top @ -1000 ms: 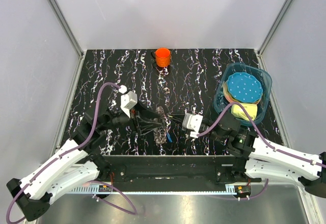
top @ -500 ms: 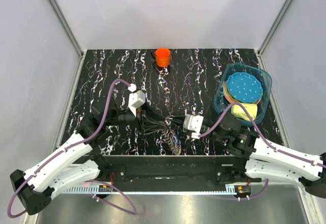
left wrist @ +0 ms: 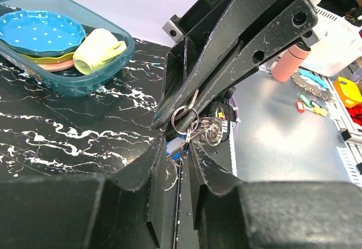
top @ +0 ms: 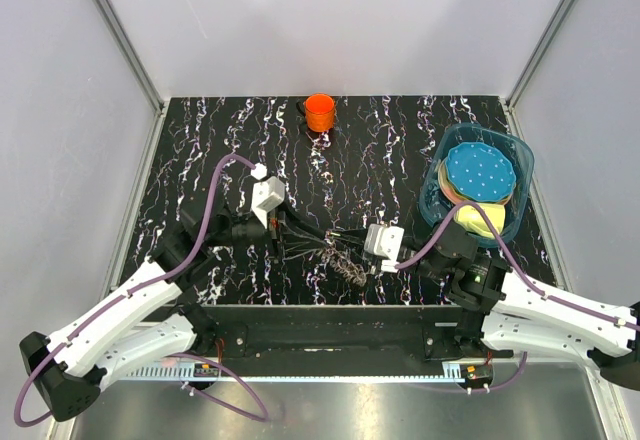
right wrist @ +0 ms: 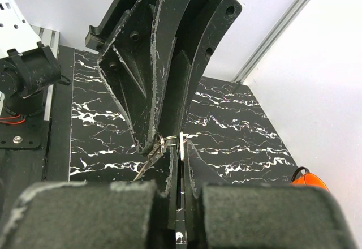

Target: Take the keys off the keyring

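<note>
Our right gripper [right wrist: 180,147] clamps the keyring [left wrist: 181,116], bracing it so the left gripper [left wrist: 178,154] can pull the keys [top: 342,262]. We cannot tell whether the left grips.

- the keys [top: 342,260]: grey-silver metal bunch with one blue piece, loosely clustered near the desk's [top: 200,140] front edge
- the keyring [left wrist: 182,117]: thin metal loop, upright, threading them

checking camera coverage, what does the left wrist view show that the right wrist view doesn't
Only the left wrist view: the teal bin holding the blue dotted plate and the yellow cup, plus a small blue piece just below the ring. Only the right wrist view: the orange cup. Both: the keyring and the black marbled table.
</note>
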### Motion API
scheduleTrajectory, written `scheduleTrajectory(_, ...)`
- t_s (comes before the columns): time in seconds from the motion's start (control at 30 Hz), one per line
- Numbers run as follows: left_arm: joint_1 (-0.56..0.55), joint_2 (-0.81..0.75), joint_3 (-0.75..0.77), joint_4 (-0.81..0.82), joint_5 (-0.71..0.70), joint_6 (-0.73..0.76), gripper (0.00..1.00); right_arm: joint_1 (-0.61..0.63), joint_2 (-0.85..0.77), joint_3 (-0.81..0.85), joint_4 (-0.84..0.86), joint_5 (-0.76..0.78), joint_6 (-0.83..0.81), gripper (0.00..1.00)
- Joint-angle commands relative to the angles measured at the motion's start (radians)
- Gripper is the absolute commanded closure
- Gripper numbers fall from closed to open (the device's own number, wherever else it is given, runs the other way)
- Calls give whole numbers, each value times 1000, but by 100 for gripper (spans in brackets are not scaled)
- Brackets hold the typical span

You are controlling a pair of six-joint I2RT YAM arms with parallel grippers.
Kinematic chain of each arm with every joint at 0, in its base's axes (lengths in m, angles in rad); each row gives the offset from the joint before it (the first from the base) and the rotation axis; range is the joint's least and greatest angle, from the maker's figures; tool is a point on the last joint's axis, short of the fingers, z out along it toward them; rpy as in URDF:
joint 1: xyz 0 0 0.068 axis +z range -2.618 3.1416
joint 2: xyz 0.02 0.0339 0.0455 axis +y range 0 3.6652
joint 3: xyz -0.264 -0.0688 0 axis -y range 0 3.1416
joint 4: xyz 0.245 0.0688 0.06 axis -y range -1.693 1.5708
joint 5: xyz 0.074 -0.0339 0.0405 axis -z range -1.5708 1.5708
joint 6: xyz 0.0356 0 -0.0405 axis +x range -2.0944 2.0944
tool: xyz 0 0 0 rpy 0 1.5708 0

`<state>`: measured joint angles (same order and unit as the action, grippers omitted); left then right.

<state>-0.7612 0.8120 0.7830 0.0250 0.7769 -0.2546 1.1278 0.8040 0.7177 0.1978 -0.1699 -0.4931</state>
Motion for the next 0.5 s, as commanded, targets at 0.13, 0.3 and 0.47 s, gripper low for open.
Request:
scheduleTrajectory(0.13,-39,-5,25,38,52,-6,94,-3,1,17,115,56,41,100)
scheduleTrajectory(0.3,-40,-4,29,30,33,-5,100,-3,-26,-6,117,86,57,100)
scheduleTrajectory(0.47,-40,-31,6,39,-25,0,100,-3,-65,-29,95,116,73,100)
